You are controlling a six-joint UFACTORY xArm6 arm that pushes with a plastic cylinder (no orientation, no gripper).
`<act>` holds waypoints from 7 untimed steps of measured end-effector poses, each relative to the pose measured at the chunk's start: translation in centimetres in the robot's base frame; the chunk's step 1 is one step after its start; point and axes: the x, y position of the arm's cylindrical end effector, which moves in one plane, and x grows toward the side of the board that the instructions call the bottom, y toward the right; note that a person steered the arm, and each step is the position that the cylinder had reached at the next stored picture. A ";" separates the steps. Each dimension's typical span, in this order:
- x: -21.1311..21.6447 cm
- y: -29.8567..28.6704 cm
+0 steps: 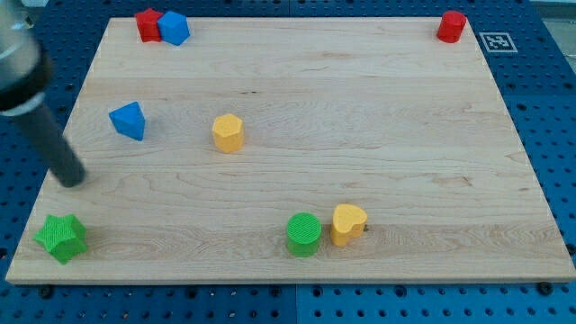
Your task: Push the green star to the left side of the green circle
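Observation:
The green star point(61, 238) lies at the board's bottom-left corner. The green circle point(304, 234) stands near the view's bottom, right of centre-left, close to a yellow heart block point(348, 224) on its right. My tip point(72, 179) is at the board's left edge, just above the green star and a little to its right, apart from it. The dark rod runs up to the view's top left.
A blue triangle-like block point(129, 121) lies upper left, a yellow hexagon point(228, 132) right of it. A red block point(148, 24) and blue block point(174, 28) touch at the top left. A red block point(452, 26) sits at the top right. The wooden board point(378, 117) rests on a blue pegboard.

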 end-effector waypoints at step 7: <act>9.2 13.8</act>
